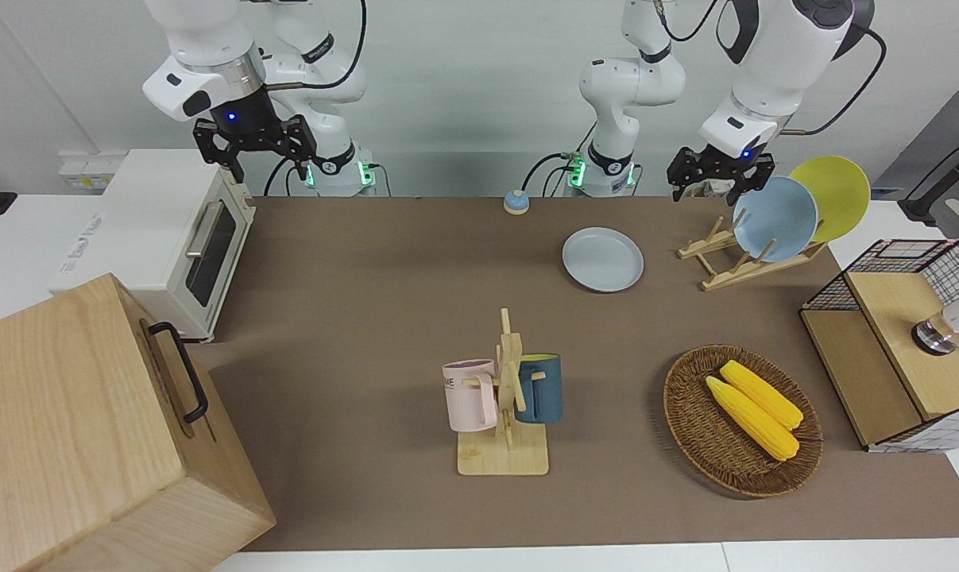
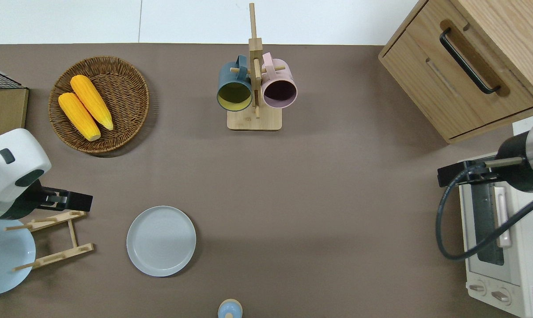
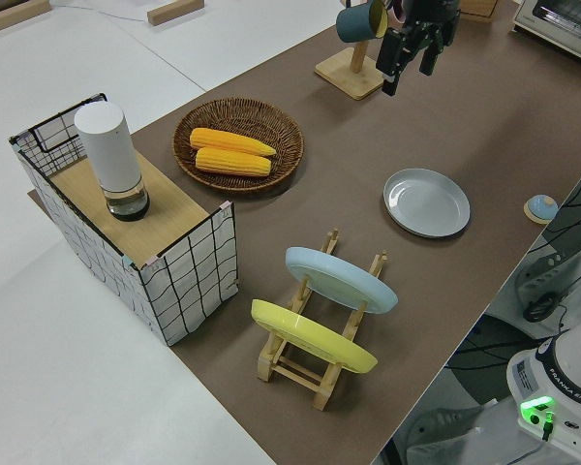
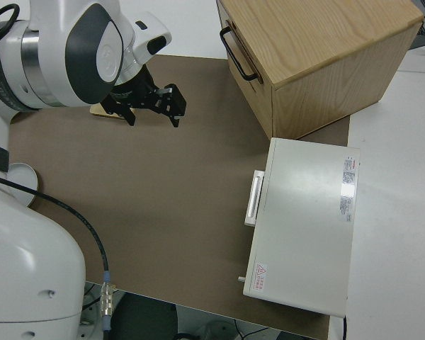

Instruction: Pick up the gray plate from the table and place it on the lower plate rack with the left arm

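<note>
Hovering over the lower plate rack point(image 2: 50, 238), the left claw point(image 2: 67, 201) was spread, empty; the gray plate point(image 2: 161, 240) at its 4 o'clock needed a rim grasp.

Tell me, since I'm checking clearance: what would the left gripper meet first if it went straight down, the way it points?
Probably the lower plate rack: the left gripper, jaws open, hangs over that rack's edge farther from the robots. Its height is unclear; it might just miss and reach the table.

In the overhead view the sky-blue plate point(image 2: 3, 258) runs off the edge, its yellow neighbour out of sight.
</note>
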